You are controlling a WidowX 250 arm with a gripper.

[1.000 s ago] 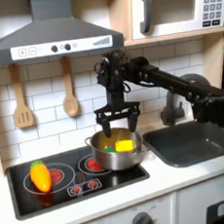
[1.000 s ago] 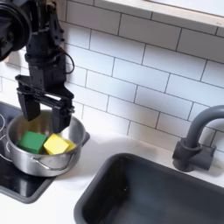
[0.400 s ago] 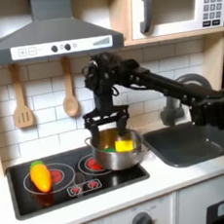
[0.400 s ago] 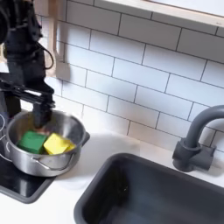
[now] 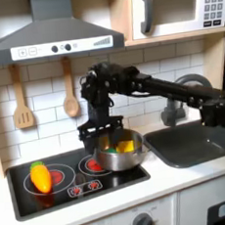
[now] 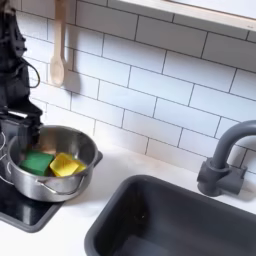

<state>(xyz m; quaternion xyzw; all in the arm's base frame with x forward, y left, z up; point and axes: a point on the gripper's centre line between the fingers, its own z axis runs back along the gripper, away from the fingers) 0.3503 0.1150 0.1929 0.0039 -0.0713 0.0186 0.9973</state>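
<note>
Gripper (image 5: 97,134) hovers over the left rim of the pot (image 5: 120,151) in the first exterior view, jaws spread wide, holding nothing. Pot contains a yellow sponge (image 6: 67,164) and a green block (image 6: 37,161); a toy carrot (image 5: 39,176) lies on the stove (image 5: 63,187).

Toy kitchen: stove (image 5: 62,179) w/ range hood (image 5: 50,37), microwave (image 5: 177,6), sink (image 6: 180,220) & faucet (image 6: 228,150), white tile wall (image 6: 170,70), hanging wooden utensils (image 5: 69,89).

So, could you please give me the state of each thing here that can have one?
tool: over the pot's left rim in the first exterior view, open
pot: upright on the stove, holding green and yellow blocks
sink: empty
faucet: no water running
microwave: door closed
</note>
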